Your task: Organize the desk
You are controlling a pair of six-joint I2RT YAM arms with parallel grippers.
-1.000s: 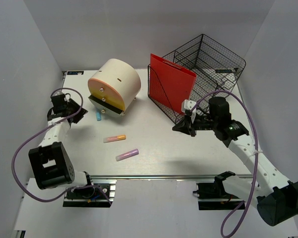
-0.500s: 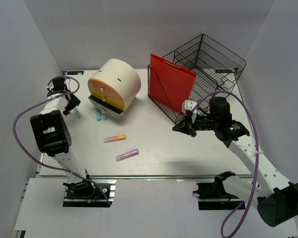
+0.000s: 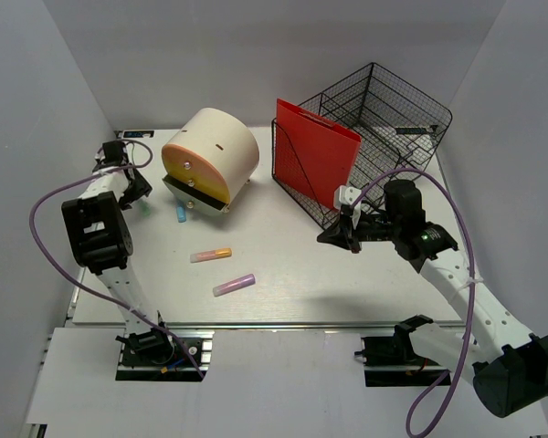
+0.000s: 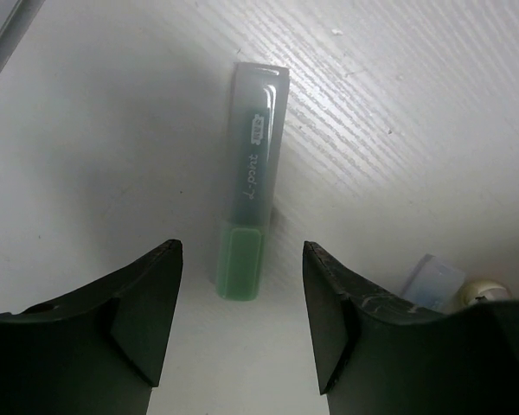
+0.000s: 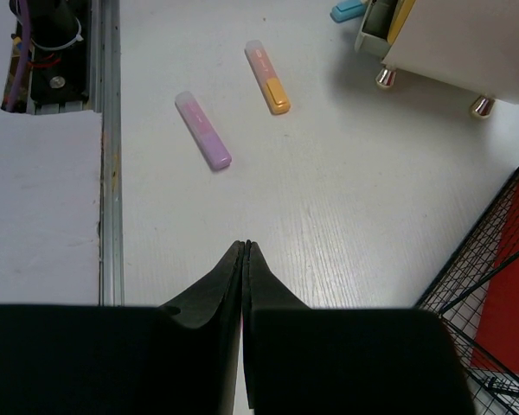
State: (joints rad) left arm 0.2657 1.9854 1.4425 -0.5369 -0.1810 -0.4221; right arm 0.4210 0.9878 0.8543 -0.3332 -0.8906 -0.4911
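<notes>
The white desk (image 3: 292, 274) carries several highlighters. A green highlighter (image 4: 251, 190) lies flat at the far left, its cap end just in front of and between the fingers of my open left gripper (image 4: 240, 259), which hovers low over it without touching it. In the top view my left gripper (image 3: 131, 187) covers most of it. An orange highlighter (image 3: 210, 255), a purple highlighter (image 3: 234, 285) and a blue highlighter (image 3: 180, 214) lie mid-left. My right gripper (image 5: 245, 246) is shut and empty above the desk, right of centre (image 3: 333, 235).
A cream cylindrical organiser (image 3: 210, 157) with a drawer stands at the back left, its foot (image 4: 484, 294) close to my left gripper. A red folder (image 3: 315, 155) leans in a black wire basket (image 3: 384, 119) at the back right. A metal rail (image 5: 110, 173) runs along the near edge.
My left arm has swung out to the far-left corner and brought its open gripper down over the green highlighter. The right arm has not moved.
</notes>
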